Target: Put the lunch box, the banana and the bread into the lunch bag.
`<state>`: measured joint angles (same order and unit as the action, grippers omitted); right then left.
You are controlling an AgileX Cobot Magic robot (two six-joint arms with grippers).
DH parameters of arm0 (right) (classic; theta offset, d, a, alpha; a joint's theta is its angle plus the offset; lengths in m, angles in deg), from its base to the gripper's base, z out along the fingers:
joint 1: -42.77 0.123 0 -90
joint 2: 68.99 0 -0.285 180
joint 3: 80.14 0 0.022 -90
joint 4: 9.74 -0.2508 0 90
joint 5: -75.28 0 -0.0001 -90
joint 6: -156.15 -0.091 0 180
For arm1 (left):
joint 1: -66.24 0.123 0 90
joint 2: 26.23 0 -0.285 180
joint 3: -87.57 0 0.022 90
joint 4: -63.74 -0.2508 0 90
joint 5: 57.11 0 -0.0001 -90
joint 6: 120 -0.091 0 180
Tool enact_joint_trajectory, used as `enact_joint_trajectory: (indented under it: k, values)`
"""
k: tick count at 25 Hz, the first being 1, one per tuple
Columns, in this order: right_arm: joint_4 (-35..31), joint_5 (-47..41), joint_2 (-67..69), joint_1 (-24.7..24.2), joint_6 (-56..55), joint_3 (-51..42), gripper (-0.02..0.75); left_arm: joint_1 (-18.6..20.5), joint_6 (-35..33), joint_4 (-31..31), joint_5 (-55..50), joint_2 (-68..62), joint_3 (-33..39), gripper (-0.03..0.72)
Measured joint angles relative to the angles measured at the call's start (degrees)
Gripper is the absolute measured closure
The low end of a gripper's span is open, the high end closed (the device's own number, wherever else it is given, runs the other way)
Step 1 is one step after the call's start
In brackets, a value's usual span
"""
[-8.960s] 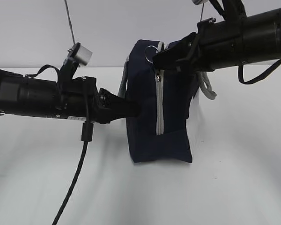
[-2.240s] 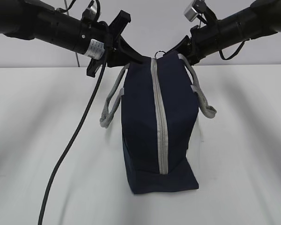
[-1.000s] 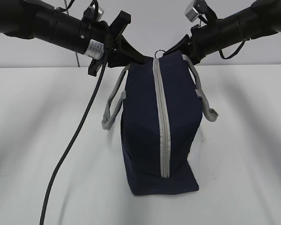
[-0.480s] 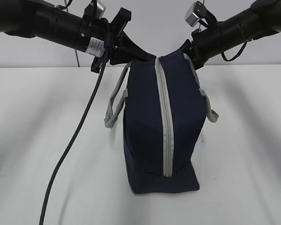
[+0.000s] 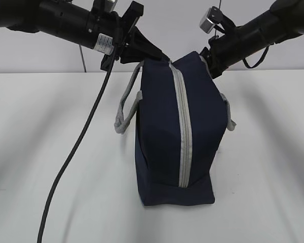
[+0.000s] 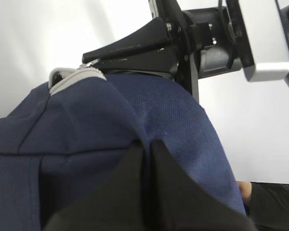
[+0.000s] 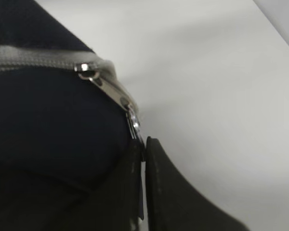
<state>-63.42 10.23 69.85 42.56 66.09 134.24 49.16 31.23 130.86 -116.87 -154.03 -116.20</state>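
One lunch bag (image 5: pixel 167 131) stands upright on the white table (image 5: pixel 45 152), a boxy navy block of finely woven fabric that leans a little toward the left at its top. A single grey zipper (image 5: pixel 184 136) runs as a ribbed band down the facing side from the crest to just above the folded base, and it is closed along all of that length. Two grey webbing strap handles hang off it, one looped on the left (image 5: pixel 127 104) and one on the right (image 5: pixel 227 112). Two black arms come in from the upper corners. The left gripper (image 6: pixel 147 154) has its two smooth black fingers pressed together with a ridge of the bag's cloth pinched between them at the top edge. The right gripper (image 7: pixel 142 163) has its fingers closed to a hairline gap on the small metal zip pull (image 7: pixel 133 126), which dangles from the silver slider (image 7: pixel 89 70) at the zipper's end. A thick black cable (image 5: pixel 73 157) droops from the left arm.
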Motion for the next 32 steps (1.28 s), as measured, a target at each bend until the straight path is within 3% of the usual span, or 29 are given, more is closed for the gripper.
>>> enact_joint_trajectory:
  k: [7, 9, 11, 15, 17, 20, 25, 29, 32]
  values:
    - [-2.57, 0.08, 0.0, 0.0, -1.8, 0.0, 0.734, -0.06, -0.06, -0.54, -0.55, 0.0, -0.09, 0.682]
    - [-4.16, -0.34, 0.0, 0.0, -1.93, 0.0, 0.694, -0.06, -0.06, -0.87, -0.97, 0.0, -0.29, 0.653]
    - [-6.34, -0.58, 0.0, -0.13, -2.66, 0.0, 0.541, -0.06, -0.12, -1.43, -1.34, 0.0, -0.57, 0.571]
    - [-10.11, -0.6, 0.09, -0.72, -5.23, 0.0, 0.197, -0.06, -0.12, -2.46, -1.84, 0.17, -0.72, 0.284]
    - [-11.18, -0.6, 0.09, -1.06, -6.52, 0.0, 0.133, 0.07, -0.12, -3.09, -1.97, 0.17, -0.81, 0.183]
    - [-14.23, -0.96, 0.09, -2.16, -11.59, 0.0, 0.115, 0.8, 0.06, -3.88, -2.14, 0.23, -0.86, 0.134]
    - [-15.25, -3.23, -0.02, -5.21, -24.48, 0.0, 0.133, 2.64, 1.84, -7.88, -2.41, 2.03, -0.86, 0.12]
    - [-11.94, -3.33, -1.58, -6.9, -35.26, 0.0, 0.158, 2.86, 8.23, -18.66, -2.05, 4.72, -0.97, 0.12]
    - [-4.9, -3.47, -4.2, -7.25, -44.2, 0.0, 0.154, 2.79, 14.31, -28.54, -2.43, 6.72, -0.97, 0.12]
